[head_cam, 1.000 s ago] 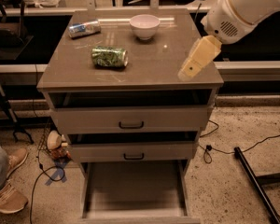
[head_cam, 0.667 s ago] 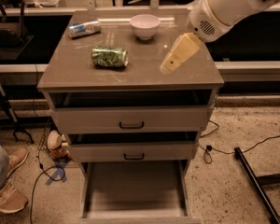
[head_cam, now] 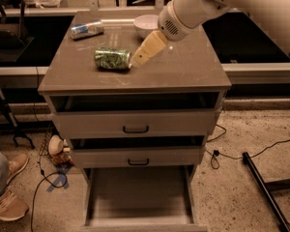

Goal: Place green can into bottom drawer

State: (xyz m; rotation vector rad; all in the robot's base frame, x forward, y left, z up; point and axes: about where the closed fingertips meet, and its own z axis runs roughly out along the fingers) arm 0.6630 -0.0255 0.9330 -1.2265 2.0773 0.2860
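Observation:
The green can point(head_cam: 111, 59) lies on its side on the cabinet top point(head_cam: 183, 71), left of the middle. My gripper point(head_cam: 137, 61) reaches down from the upper right, its pale tip still well above the cabinet top, near the can's right end. The bottom drawer point(head_cam: 137, 197) is pulled out below, and its flat floor is bare.
A silver-and-blue can point(head_cam: 87, 29) lies at the back left of the top. A white bowl point(head_cam: 146, 25) stands at the back, behind my arm. The two upper drawers point(head_cam: 135, 124) are slightly open. A person's shoes point(head_cam: 7, 197) are at the left; cables and a black bar point(head_cam: 266, 187) lie on the right floor.
My gripper has swung left across the cabinet top, from near the right edge to above and near the green can's right end. The can has not moved.

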